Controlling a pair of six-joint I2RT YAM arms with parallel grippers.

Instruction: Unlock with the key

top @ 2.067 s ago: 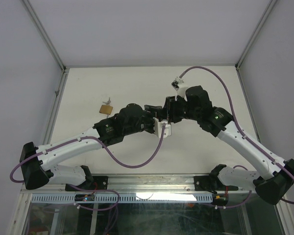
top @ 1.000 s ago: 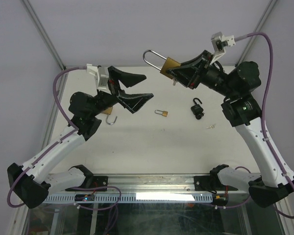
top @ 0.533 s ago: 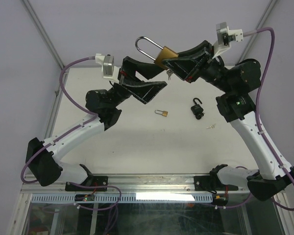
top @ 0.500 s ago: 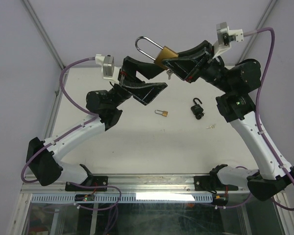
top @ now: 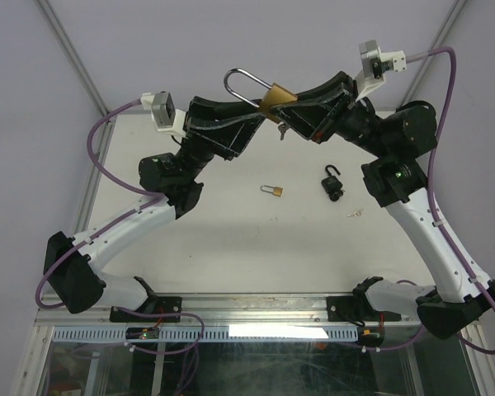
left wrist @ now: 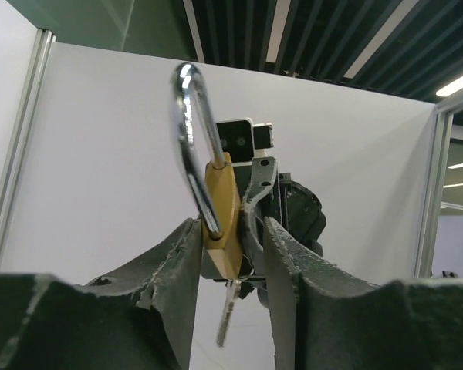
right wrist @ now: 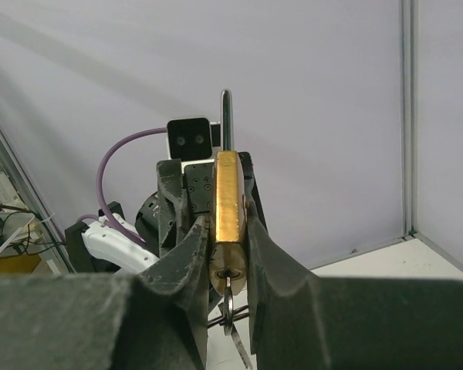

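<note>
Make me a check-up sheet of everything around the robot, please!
Surface: white table, with both arms bolted at its near edge.
Job's things: big brass padlock held up in the air; a key hangs from its underside.
Clutter: small brass padlock, black padlock and a small silvery piece, perhaps a key, lying apart on the table.
Grippers: right gripper shut on the big brass padlock; left gripper has a finger on either side of it, grip unclear.
Cables: purple cables loop off both wrists, away from the locks.
Surroundings: white walls and metal frame posts; dark ceiling with strip lights above, glass panel at the near edge.
</note>
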